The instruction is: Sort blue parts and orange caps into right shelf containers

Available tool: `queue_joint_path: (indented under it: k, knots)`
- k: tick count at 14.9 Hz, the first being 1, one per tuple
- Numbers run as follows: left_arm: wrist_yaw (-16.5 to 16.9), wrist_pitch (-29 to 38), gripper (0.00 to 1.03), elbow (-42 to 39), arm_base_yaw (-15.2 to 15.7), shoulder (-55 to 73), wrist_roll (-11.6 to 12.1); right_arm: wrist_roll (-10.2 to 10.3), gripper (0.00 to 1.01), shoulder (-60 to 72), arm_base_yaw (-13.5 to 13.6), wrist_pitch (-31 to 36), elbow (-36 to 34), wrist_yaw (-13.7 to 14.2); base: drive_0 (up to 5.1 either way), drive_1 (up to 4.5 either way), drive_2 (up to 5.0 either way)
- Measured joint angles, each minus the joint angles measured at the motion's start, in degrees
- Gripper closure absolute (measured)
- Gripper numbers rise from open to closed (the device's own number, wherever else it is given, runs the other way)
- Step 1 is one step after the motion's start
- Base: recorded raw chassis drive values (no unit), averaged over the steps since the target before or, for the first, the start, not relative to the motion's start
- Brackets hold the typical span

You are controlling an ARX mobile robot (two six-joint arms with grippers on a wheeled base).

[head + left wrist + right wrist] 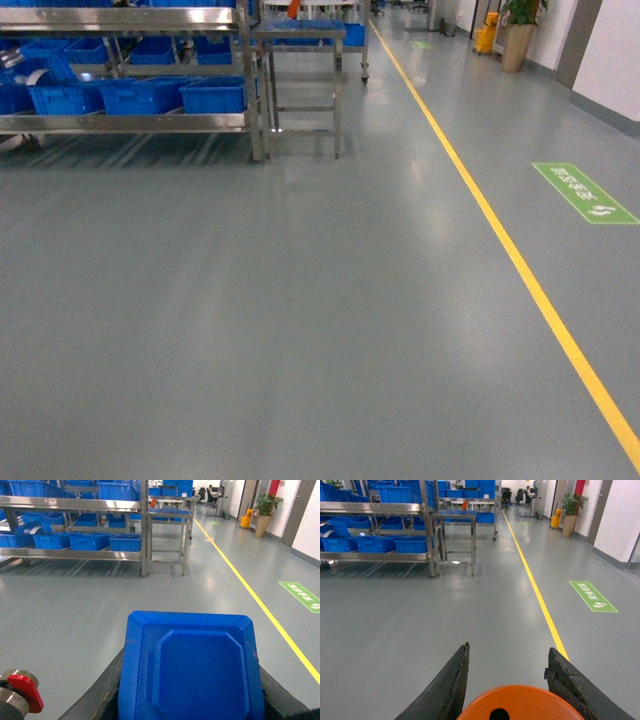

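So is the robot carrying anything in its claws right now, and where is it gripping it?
Yes, both. The left gripper has a blue part between its fingers, clamped by its sides. The right gripper holds an orange cap by its sides too.

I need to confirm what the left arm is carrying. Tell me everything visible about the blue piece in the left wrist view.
The blue part is a bright, glossy plastic piece filling the lower middle of the left wrist view. Its upper face is roughly rectangular with chamfered far corners and a stepped, octagon-like panel inset. It sits between the left tool's two dark fingers, which flank it on either side and appear to grip it. Its near end is cut off by the frame.
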Motion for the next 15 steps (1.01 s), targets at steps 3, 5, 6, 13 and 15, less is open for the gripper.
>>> queue_joint_path:
  k: [3, 5, 6, 13, 15]
  knots:
    - [0.0, -0.1, 0.59, 0.0, 0.0, 0.0, 0.0, 0.0, 0.59, 0.0, 0.0, 0.1, 0.0, 0.0, -0.1, 4.17, -4.4]
    - [0.0, -0.1, 0.59, 0.0, 0.0, 0.0, 0.0, 0.0, 0.59, 0.0, 0.0, 0.0, 0.0, 0.0, 0.0, 4.26, -4.3]
    - [0.0, 0.0, 0.59, 0.0, 0.0, 0.0, 0.0, 0.0, 0.59, 0.0, 0.0, 0.1, 0.0, 0.0, 0.0, 4.31, -4.2]
    - [0.0, 0.0, 0.59, 0.0, 0.0, 0.0, 0.0, 0.0, 0.59, 0.0, 0.0, 0.2, 0.0, 0.0, 0.0, 4.27, -4.3]
    - [0.0, 0.2, 0.59, 0.0, 0.0, 0.0, 0.0, 0.0, 0.59, 0.0, 0.0, 0.1, 0.0, 0.0, 0.1, 4.36, -4.2]
